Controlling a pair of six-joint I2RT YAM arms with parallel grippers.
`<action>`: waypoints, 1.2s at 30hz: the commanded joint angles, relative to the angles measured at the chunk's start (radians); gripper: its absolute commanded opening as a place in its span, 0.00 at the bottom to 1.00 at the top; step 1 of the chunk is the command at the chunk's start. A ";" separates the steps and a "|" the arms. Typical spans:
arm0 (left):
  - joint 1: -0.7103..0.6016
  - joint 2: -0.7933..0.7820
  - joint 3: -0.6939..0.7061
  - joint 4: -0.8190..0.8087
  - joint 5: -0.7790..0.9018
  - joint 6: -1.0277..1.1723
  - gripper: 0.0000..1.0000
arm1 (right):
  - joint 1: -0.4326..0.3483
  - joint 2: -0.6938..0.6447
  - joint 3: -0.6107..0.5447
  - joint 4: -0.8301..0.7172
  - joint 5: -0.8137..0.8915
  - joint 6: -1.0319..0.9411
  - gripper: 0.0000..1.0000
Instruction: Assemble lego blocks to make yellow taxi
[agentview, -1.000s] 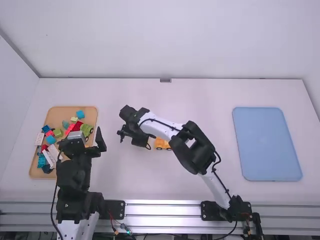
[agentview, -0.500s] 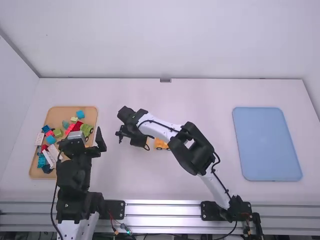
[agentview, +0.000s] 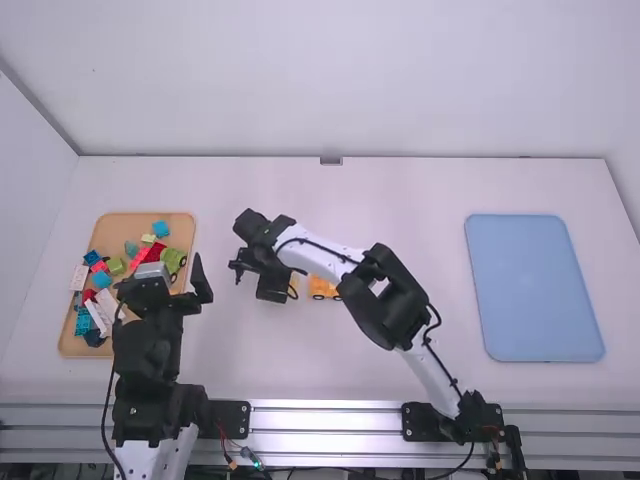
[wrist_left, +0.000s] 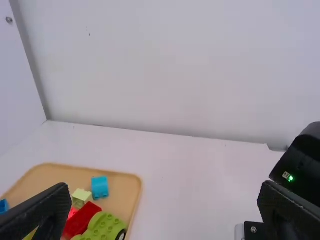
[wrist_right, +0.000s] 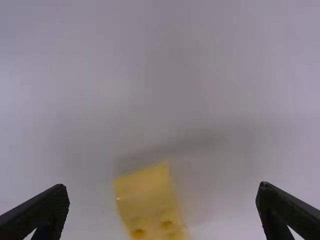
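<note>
Block (wrist_right: 146, 200) runs off the right wrist view's edge.

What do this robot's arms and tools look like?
The left arm and the right arm both combine white sections with chunky black joints; thin dark cables run alongside. The left tool and the right tool each have two black, tapering fingers.

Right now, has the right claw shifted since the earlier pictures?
Yes, slightly: in the high view, the right claw has shifted toward the tan tray.
</note>
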 joint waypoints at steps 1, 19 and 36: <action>0.000 -0.003 -0.006 -0.003 -0.010 -0.006 0.99 | -0.042 -0.057 0.036 -0.003 -0.061 0.001 0.99; 0.000 0.407 0.011 0.186 0.760 0.373 1.00 | -0.404 -0.536 -0.458 0.310 -0.438 -0.031 0.98; -0.019 1.538 0.317 0.256 1.281 1.156 0.98 | -0.618 -0.756 -1.033 0.797 -0.533 -0.001 0.99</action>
